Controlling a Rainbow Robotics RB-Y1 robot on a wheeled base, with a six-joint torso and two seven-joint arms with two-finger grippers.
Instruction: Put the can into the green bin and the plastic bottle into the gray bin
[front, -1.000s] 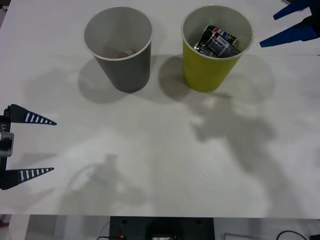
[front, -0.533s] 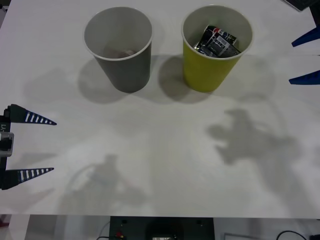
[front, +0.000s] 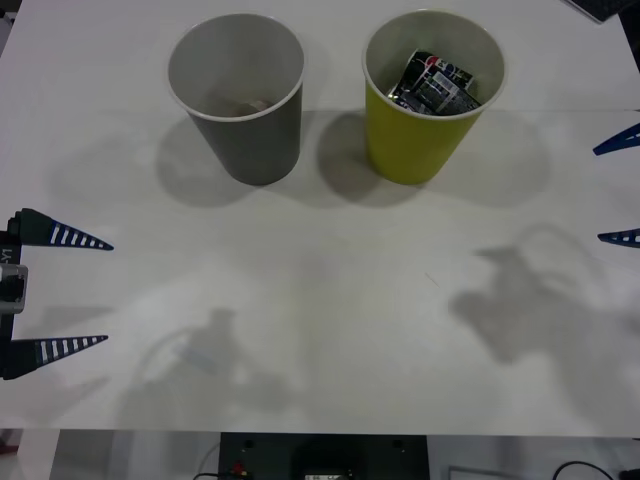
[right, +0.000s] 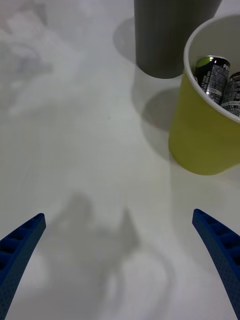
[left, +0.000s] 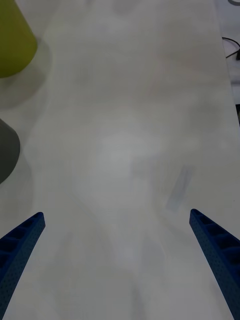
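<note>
The can (front: 437, 82), dark with printed labels, lies inside the green bin (front: 415, 150) at the back right; the right wrist view shows it (right: 212, 75) beside a second dark can (right: 232, 93) within the green bin (right: 200, 145). The gray bin (front: 255, 140) stands left of it, with a faint brownish shape (front: 240, 103) at its bottom; I cannot tell whether that is the plastic bottle. My right gripper (front: 606, 194) hovers open and empty at the table's right edge, nearer the front than the green bin. My left gripper (front: 100, 292) waits open at the left edge.
The white table (front: 320, 300) spreads bare between both grippers and in front of the two bins. The left wrist view catches the green bin (left: 12, 40) and the gray bin (left: 6, 150) at one side, and the table's edge (left: 225, 75) with a cable beyond.
My right gripper has drawn back from beside the green bin's rim toward the front along the right edge, staying open. Its shadow slid with it. The left arm has not moved.
</note>
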